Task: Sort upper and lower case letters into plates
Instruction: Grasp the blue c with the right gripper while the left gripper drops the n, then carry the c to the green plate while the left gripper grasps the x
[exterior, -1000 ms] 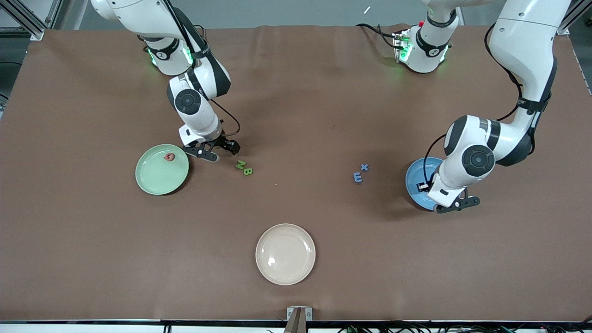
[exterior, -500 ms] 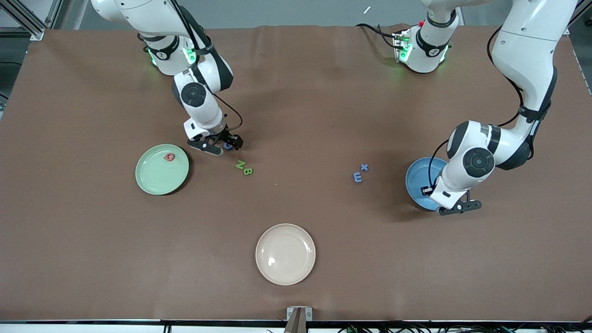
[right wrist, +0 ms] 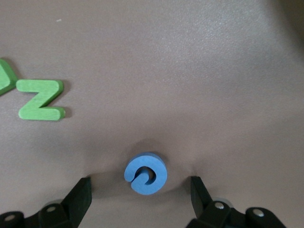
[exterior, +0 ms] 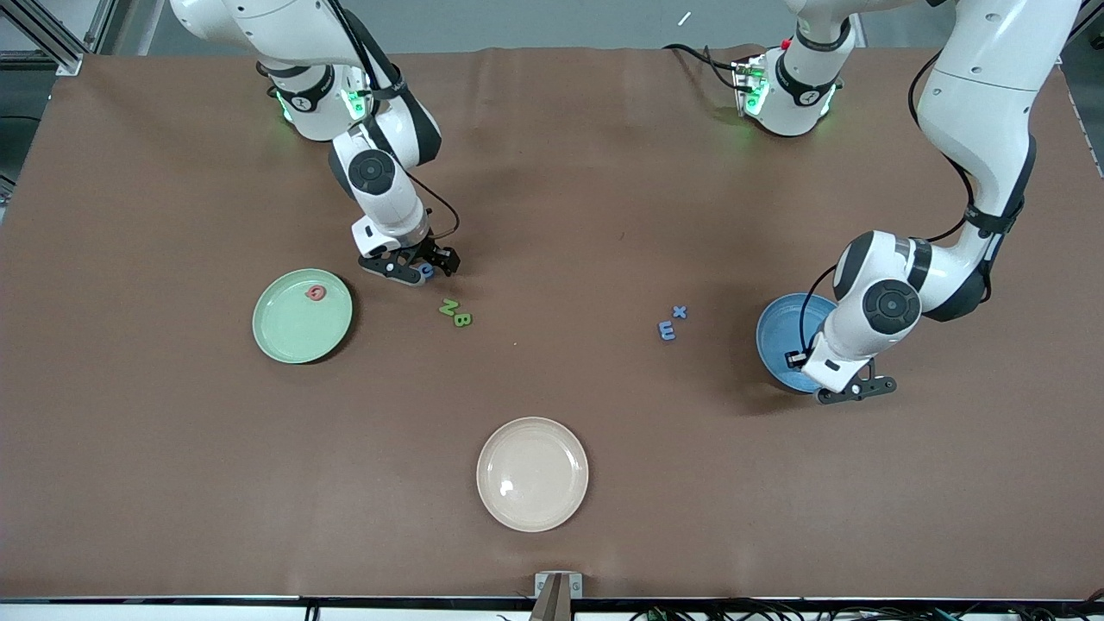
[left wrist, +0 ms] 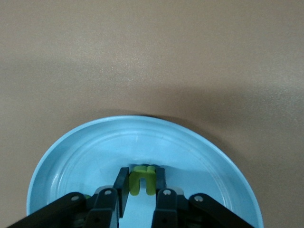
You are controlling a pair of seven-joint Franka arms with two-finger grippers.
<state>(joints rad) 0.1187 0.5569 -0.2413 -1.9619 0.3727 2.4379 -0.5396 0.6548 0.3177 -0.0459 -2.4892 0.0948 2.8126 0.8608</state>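
Brown covers the counter (exterior: 604, 216) in the front view, where the mint plate (exterior: 293, 332) holds a red Q (exterior: 316, 293), the green N (exterior: 448, 307) and B (exterior: 463, 320) lie nearby, and the blue x (exterior: 680, 312) and m (exterior: 666, 329) sit near the blue plate (exterior: 780, 332). The left wrist view shows the left gripper (left wrist: 141, 183) over that plate, jaws closed on a green u (left wrist: 141, 178). The right wrist view shows the right gripper (right wrist: 140, 187), jaws wide, down astride the blue G (right wrist: 145, 173).

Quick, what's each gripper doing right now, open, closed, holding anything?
Left gripper: shut on the green u, over the blue plate.
Right gripper: open, fingers either side of the blue G on the table.
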